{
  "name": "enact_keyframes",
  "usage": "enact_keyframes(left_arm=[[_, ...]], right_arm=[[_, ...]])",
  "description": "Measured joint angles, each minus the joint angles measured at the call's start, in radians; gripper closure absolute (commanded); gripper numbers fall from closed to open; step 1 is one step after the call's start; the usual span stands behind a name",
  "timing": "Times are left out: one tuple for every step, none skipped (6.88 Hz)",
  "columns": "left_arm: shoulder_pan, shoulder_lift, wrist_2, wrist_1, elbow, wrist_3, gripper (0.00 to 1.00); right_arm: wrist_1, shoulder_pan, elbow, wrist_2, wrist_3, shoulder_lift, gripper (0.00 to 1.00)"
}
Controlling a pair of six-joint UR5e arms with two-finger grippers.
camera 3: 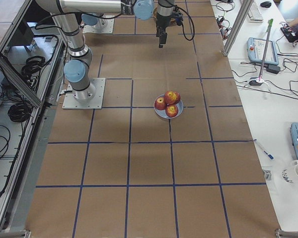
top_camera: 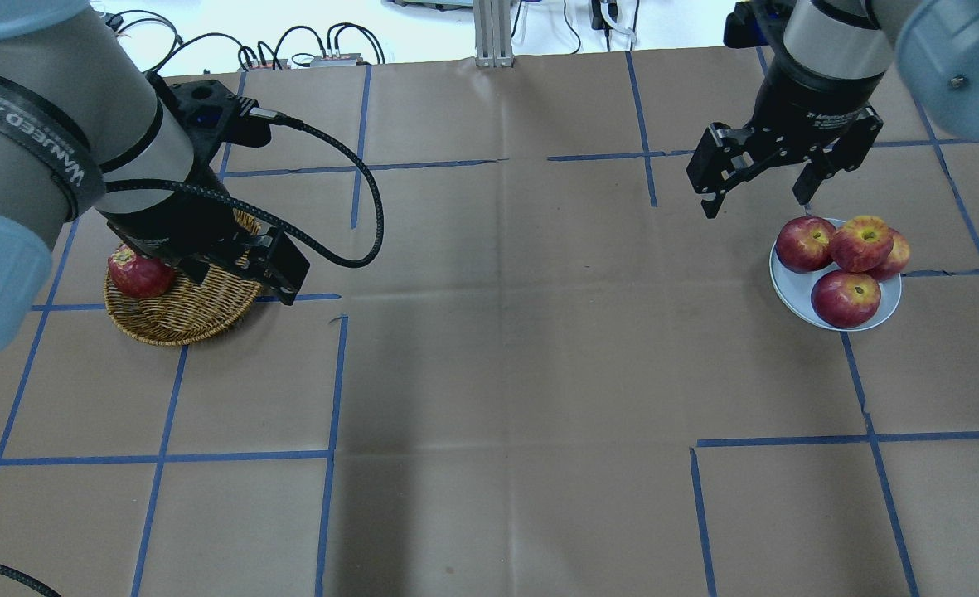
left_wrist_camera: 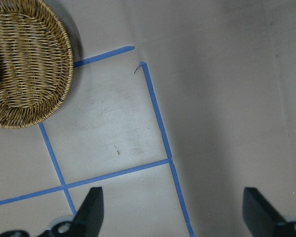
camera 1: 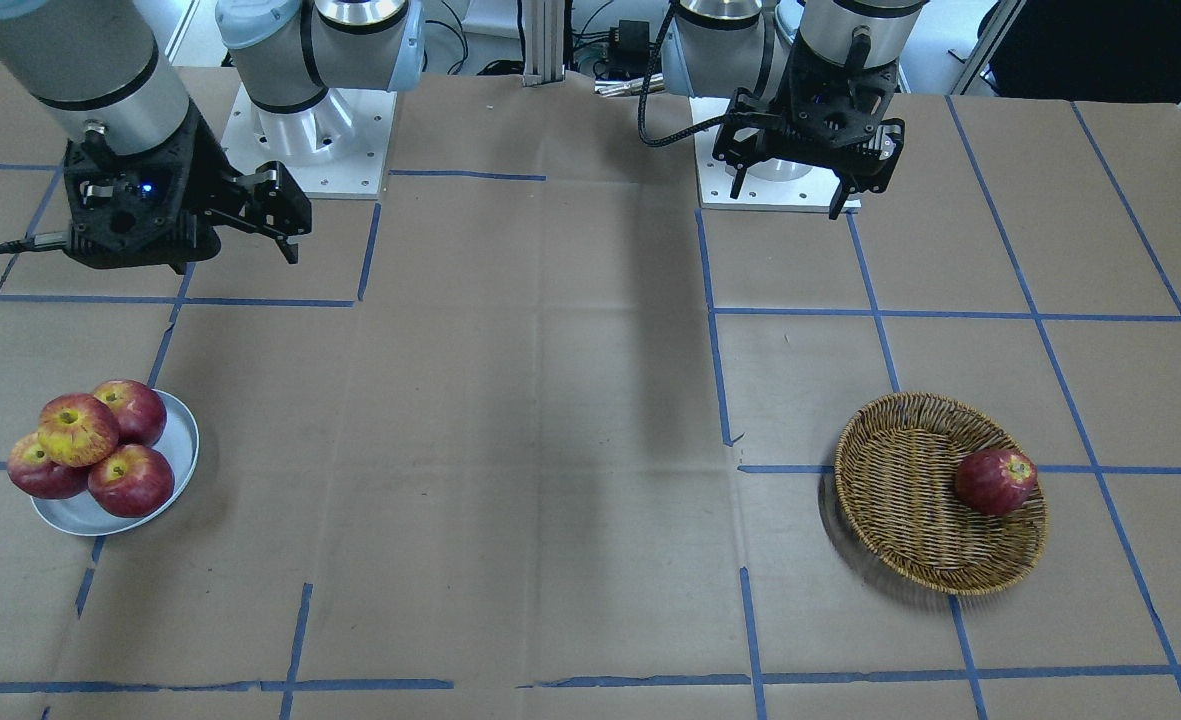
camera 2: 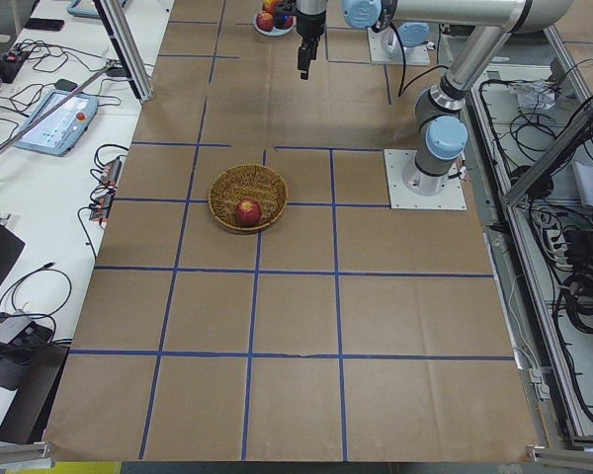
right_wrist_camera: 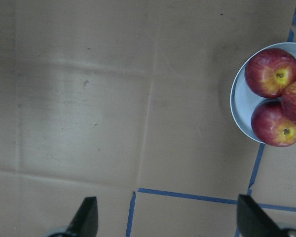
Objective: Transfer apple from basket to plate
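On the plate point(camera 1: 184, 446) sit four apples point(camera 1: 78, 429).

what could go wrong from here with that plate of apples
The pale apple sits stacked on three dark apples on the plate; a nudge may roll it off. The plate looks full, so the lone red apple in the basket would likely find no stable spot there.
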Motion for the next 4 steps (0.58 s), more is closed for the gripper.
enact_keyframes(left_arm=[[0.0, 0.0, 0.0, -0.001, 0.0, 0.0, 0.01], [0.0, 0.0, 0.0, -0.001, 0.0, -0.001, 0.01], [-0.001, 0.001, 0.0, -0.002, 0.0, -0.002, 0.01], [-0.002, 0.001, 0.0, -0.002, 0.001, -0.003, 0.01]], right_arm=[[0.001, 0.013, 0.003, -0.001, 0.017, -0.01, 0.0], [0.001, 0.018, 0.009, -0.001, 0.022, -0.016, 0.0], [0.0, 0.019, 0.014, -0.001, 0.024, -0.019, 0.0], [-0.002, 0.019, 0.017, -0.001, 0.024, -0.02, 0.0]])
